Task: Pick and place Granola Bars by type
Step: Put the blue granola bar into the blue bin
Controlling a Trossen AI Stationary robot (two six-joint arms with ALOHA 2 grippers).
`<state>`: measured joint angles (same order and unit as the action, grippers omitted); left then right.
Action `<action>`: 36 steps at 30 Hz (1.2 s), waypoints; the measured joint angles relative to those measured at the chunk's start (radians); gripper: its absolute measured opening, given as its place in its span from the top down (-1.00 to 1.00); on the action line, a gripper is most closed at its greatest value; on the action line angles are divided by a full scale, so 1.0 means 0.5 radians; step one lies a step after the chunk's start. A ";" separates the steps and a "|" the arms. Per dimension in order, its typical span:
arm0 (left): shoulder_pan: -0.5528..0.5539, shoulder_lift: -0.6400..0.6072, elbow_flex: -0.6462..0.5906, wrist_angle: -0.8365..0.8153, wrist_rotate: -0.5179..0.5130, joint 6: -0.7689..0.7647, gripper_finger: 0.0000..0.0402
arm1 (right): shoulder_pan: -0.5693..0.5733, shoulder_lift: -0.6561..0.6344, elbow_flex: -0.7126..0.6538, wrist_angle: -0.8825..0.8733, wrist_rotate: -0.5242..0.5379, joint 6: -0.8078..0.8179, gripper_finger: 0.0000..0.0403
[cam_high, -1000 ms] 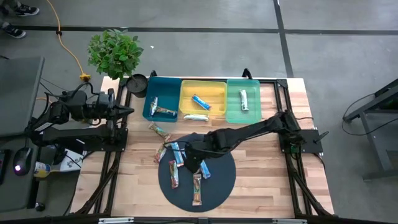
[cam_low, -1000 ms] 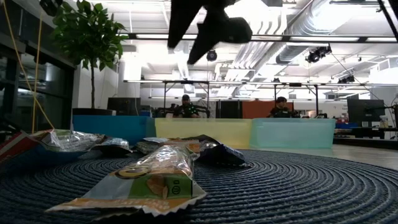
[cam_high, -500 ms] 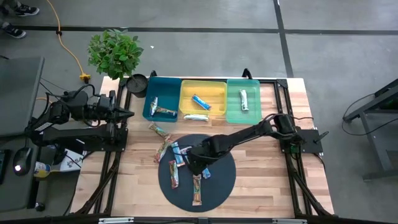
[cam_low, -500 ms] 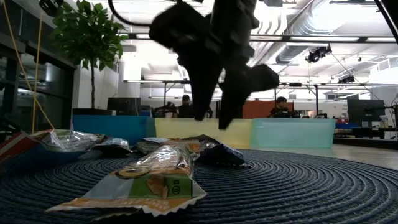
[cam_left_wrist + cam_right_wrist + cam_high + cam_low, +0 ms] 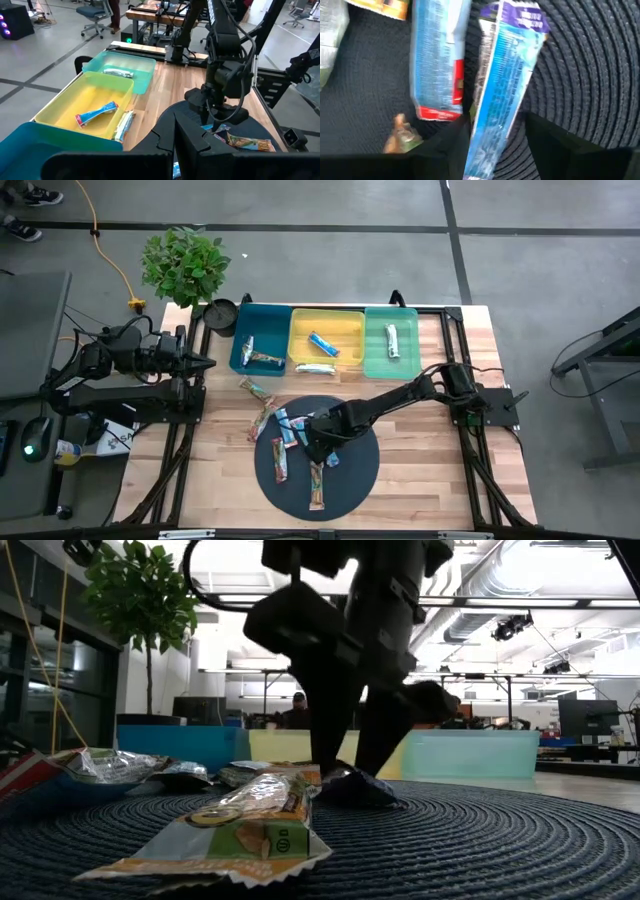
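Right gripper [image 5: 318, 442] sits low over the dark round mat [image 5: 360, 475] at lower centre of the high view, its two fingers spread on either side of a blue bar [image 5: 502, 85], which runs up the middle of the right wrist view; I judge the fingers not yet closed on it. Just beside it lies a second blue bar with a red end [image 5: 437, 65], close enough to be nipped by mistake. I expect the wrapped bar to be light, its glossy film slick and crinkly, the contents fairly stiff but crushable, so I would take it across its narrow width near mid-length, not by the flat crimped ends. Other bars lie on the mat and on the wood to its left; one multicoloured bar [image 5: 235, 830] fills the lower left of the low view. Three trays, teal [image 5: 262, 315], yellow [image 5: 325, 320] and green [image 5: 405, 320], stand at upper centre, each already holding bars. Left gripper [image 5: 205, 363], clenched on nothing, waits at the left table edge.
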<state>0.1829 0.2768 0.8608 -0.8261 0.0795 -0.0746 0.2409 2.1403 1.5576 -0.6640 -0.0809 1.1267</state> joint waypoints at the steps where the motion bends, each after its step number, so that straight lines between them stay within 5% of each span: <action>1: 0.000 0.000 0.000 0.000 0.000 0.000 1.00 | 0.000 0.000 -0.018 0.018 -0.004 0.001 0.14; 12: 0.000 0.000 0.000 0.001 0.000 -0.001 1.00 | -0.001 -0.004 -0.071 0.240 -0.008 0.035 0.19; 36: 0.000 0.000 0.000 0.002 -0.002 -0.002 1.00 | -0.002 -0.039 -0.070 0.443 0.041 -0.106 0.78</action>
<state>0.1829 0.2768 0.8608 -0.8253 0.0786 -0.0755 0.2401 2.1208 1.5227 -0.4427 -0.0605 1.0737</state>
